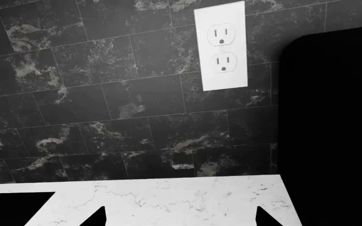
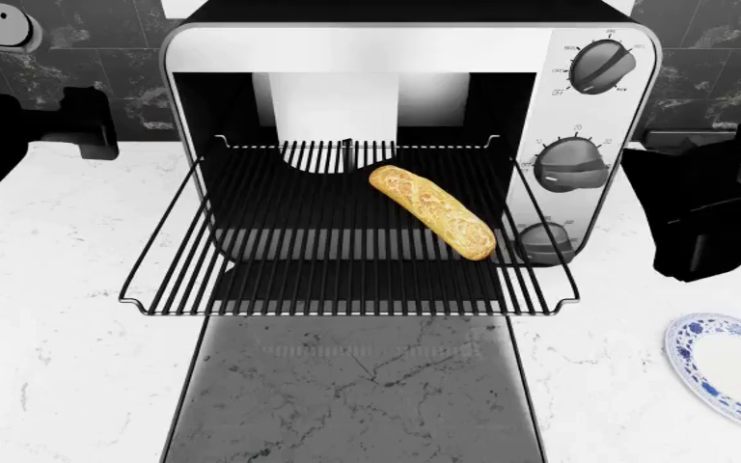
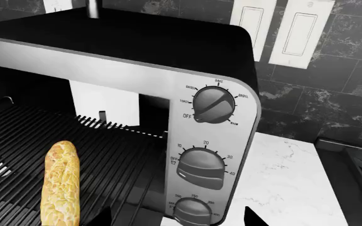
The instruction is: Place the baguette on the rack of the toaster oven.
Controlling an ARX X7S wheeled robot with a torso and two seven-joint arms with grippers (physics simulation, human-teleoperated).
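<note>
The baguette (image 2: 432,211) lies diagonally on the pulled-out rack (image 2: 281,280); both grippers' openings cannot be told, nothing visibly held.

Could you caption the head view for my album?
A baguette lies diagonally on the pulled-out rack of an open toaster oven.

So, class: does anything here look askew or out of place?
Only mildly: the baguette lies diagonally across the pulled-out rack, near its right side, rather than square to the bars. Nothing looks spilled or damaged.
</note>
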